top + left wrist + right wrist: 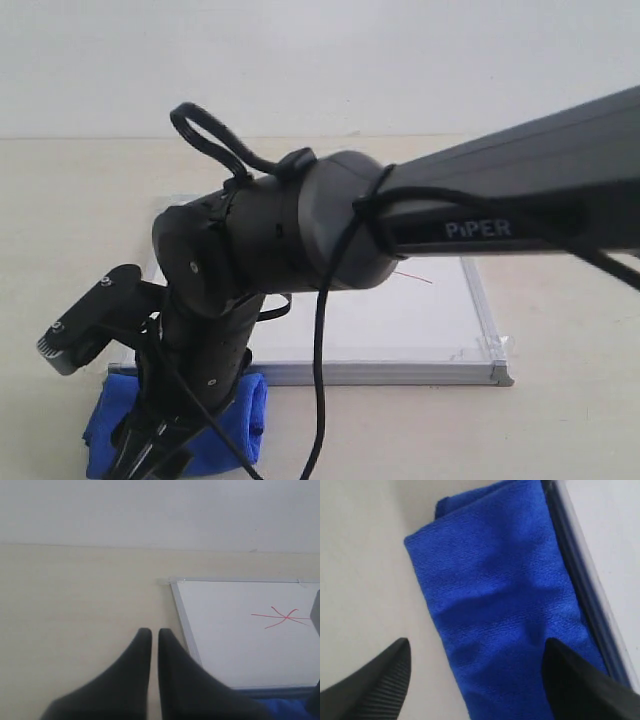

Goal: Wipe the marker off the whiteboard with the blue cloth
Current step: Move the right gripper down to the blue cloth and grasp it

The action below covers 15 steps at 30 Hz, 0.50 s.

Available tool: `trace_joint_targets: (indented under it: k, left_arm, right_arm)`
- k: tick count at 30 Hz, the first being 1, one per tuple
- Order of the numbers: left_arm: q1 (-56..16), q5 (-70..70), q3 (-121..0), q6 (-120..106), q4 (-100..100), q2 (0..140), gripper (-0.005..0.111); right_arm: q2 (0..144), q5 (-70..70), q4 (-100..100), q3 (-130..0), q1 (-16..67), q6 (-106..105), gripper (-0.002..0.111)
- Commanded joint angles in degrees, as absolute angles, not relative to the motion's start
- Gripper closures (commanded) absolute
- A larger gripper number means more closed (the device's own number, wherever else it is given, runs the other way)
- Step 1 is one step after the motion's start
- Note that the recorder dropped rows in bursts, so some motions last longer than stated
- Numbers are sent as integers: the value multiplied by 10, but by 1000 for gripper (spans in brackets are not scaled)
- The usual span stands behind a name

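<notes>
Blue cloth fills the space between the right fingers, which are spread wide. One finger sits over bare table and the other over the cloth's far side, next to the whiteboard. Whether either finger touches the cloth cannot be told. The cloth is folded into an oblong. Its long axis runs along the board's silver frame, with one long edge right against that frame.

In the exterior view the cloth lies on the table at the board's near left corner, under the wrist of the dark arm that reaches across from the right. The arm carries the white lettering "PiPER".

The left fingers are pressed almost together, with only a thin slit between them. They point forward above the table, well short of the board.

The board lies flat, its long side running left to right in the exterior view. The marker is a small red star of crossing lines on the board, well apart from the cloth, and its longest strokes run along the board's length. No writing can be read on the board itself.
</notes>
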<state>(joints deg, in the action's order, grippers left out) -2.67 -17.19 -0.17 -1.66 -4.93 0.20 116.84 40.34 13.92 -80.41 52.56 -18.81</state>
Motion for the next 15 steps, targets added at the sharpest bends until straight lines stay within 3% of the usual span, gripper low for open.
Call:
trace_joint_targets:
  k: [1,15]
  left_arm:
    - [-25,-168,0,-18,-49,0,102]
    - [-25,-168,0,-18,-49,0,102]
  right_arm:
    - [1176,385,109,-807,526,-152,43]
    - [1212,366,99,-807,526,-123,44]
